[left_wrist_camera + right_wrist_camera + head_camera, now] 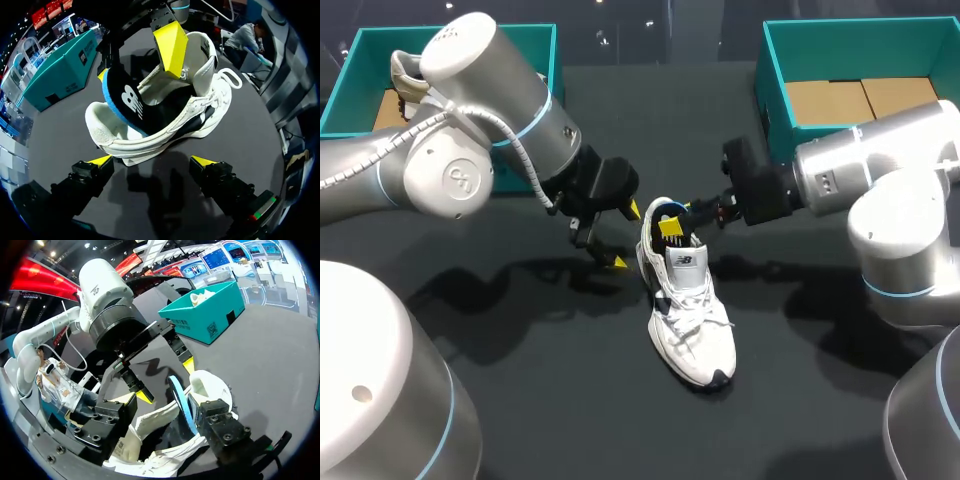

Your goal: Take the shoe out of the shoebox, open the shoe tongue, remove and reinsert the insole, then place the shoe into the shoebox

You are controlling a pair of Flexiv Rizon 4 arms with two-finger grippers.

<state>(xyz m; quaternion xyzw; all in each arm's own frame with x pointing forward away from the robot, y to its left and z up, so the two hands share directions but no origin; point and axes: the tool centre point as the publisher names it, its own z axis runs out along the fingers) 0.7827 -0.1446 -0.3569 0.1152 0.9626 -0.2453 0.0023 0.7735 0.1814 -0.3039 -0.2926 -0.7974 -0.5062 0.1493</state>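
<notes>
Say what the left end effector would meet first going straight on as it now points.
The left end effector would likely meet the white shoe first, on its side wall; how far ahead is unclear.

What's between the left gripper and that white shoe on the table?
Nothing but a bare strip of dark table, crossed by shadow, separates the open left gripper from the shoe. The left wrist view shows it; the head view agrees.

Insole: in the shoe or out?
Partly out: the insole stands up from the heel opening of the shoe, its lower end inside.
</notes>
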